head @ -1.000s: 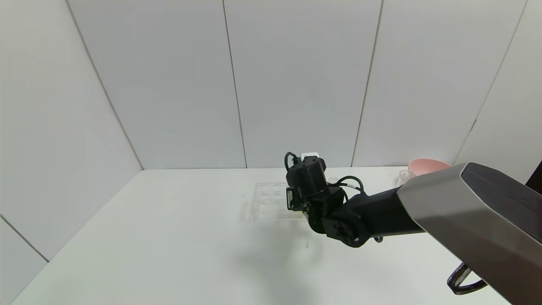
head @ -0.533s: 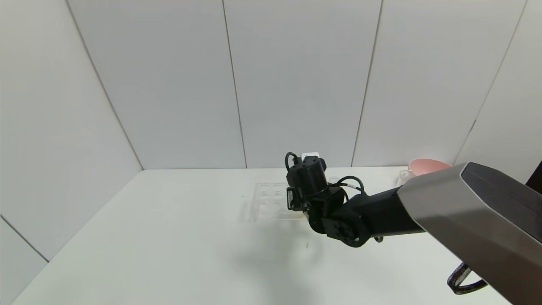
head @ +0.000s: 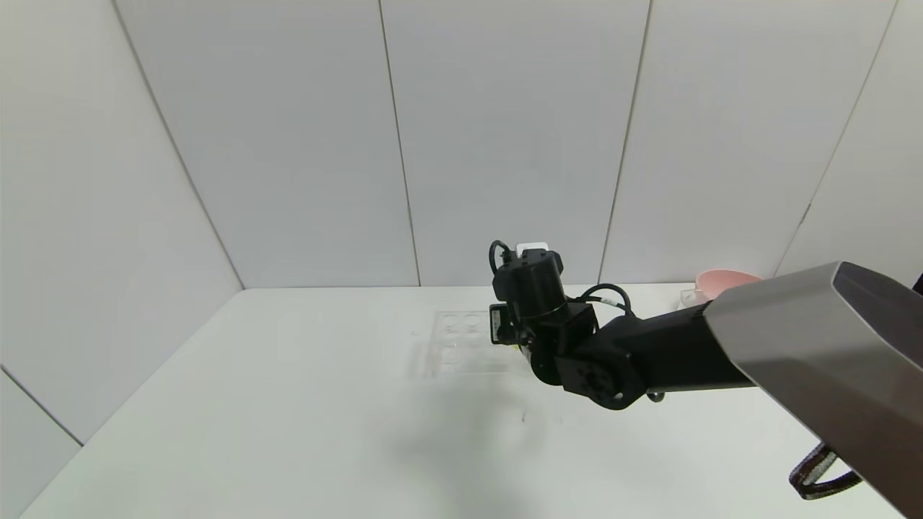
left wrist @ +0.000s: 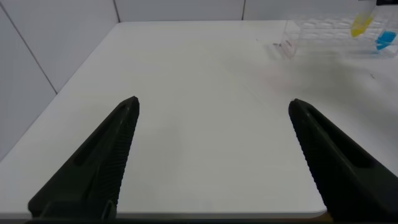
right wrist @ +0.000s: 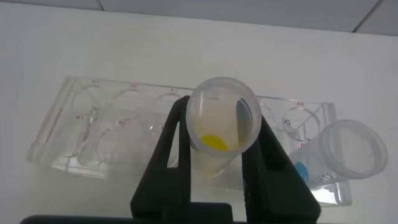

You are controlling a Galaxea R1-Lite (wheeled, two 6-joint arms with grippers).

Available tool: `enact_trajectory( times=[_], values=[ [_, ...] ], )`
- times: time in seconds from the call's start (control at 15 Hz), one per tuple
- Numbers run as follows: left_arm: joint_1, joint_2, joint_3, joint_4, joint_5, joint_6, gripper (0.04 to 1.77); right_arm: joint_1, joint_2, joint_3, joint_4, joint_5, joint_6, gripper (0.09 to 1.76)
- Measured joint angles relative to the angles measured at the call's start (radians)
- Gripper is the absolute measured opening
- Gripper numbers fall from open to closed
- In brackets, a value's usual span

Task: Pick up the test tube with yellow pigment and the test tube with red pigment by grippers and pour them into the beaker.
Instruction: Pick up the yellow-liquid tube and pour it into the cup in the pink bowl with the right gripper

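Since a moment ago my right arm has risen a little above the clear rack (head: 461,344), carrying the test tube with yellow pigment (right wrist: 222,127) with it. That tube stands upright between my black fingers (right wrist: 174,163), one pressed on each side of its wall, mouth open to the wrist camera. My right gripper (right wrist: 214,158) is clamped on it, just above the rack's wells, beside a blue-bottomed tube (right wrist: 339,158). My left gripper (left wrist: 214,155) hovers over the table (left wrist: 199,106), fingers spread apart.
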Motion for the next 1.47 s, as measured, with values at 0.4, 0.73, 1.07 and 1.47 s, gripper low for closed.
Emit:
enact_trajectory(
  times=[0.4, 0.73, 1.07, 1.47],
  values=[
    [0.0, 0.0, 0.0, 0.0, 0.0, 0.0, 1.72, 0.008, -0.059, 0.009, 0.0, -0.008, -0.034, 0.53],
    [0.0, 0.0, 0.0, 0.0, 0.0, 0.0, 1.72, 0.015, -0.081, 0.021, 0.0, -0.009, -0.035, 0.53],
    [0.0, 0.0, 0.0, 0.0, 0.0, 0.0, 1.72, 0.014, -0.179, 0.169, 0.0, 0.057, -0.041, 0.53],
    [0.0, 0.0, 0.0, 0.0, 0.0, 0.0, 1.72, -0.05, -0.433, 0.49, -0.003, 0.317, -0.151, 0.53]
  ],
)
